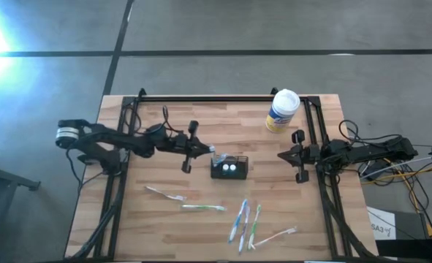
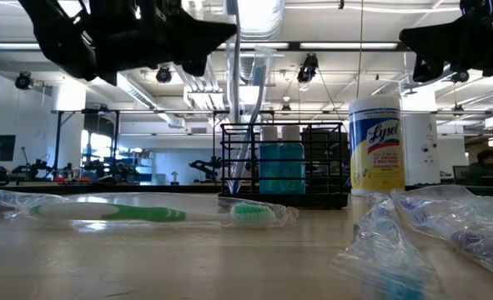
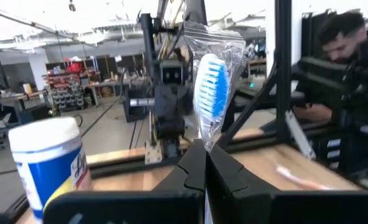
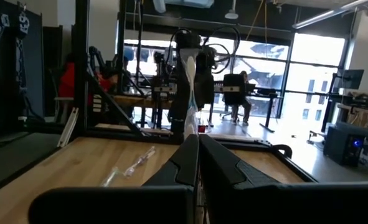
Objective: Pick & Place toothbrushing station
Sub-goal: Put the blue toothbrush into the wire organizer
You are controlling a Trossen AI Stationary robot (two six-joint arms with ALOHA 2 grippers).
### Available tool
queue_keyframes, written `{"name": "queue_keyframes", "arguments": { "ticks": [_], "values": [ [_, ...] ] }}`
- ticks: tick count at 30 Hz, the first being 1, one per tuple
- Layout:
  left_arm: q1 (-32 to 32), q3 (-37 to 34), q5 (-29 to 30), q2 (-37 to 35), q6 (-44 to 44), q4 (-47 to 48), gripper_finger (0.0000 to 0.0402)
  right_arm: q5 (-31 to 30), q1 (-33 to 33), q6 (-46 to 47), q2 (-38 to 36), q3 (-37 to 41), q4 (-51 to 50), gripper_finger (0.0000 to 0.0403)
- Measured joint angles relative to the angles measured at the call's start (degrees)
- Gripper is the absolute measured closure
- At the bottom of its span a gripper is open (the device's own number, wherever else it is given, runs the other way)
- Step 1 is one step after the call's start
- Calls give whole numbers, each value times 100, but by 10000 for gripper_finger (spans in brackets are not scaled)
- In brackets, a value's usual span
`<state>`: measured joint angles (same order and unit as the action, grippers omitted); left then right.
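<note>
Left gripper (image 1: 210,150) clamps a bagged blue toothbrush (image 3: 212,87) just beside the toothbrushing station (image 1: 229,167).
Its fingers are pressed together on the wrapper, brush head upright. That black holder stands mid-table, near the white canister (image 1: 282,110). Right gripper (image 1: 282,155), fingers pressed together and holding nothing, waits by the table's right rail. More wrapped toothbrushes (image 1: 245,220) lie on the near side of the table (image 1: 164,226).

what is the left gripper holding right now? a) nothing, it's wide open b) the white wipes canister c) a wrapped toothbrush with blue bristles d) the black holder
c: in the left wrist view the left gripper is shut on a wrapped toothbrush with blue bristles, head up, and from above it sits right beside the black holder, while the white canister stands untouched near the table's far edge.
</note>
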<state>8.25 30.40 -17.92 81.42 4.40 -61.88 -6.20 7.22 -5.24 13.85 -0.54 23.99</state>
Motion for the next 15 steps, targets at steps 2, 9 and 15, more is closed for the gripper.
{"name": "queue_keyframes", "arguments": {
  "ticks": [2, 9, 15],
  "values": [
    [39, -66, -1, 96, 91, -61, 401, 2, 0, -82, 0, 0, 19, 394],
    [128, -184, 1, 569, 71, -545, 401, 7, 0, -142, 16, 0, 34, 394],
    [143, -184, 1, 1038, -102, -1105, 401, 9, 0, -144, 17, 0, 37, 394]
  ]
}}
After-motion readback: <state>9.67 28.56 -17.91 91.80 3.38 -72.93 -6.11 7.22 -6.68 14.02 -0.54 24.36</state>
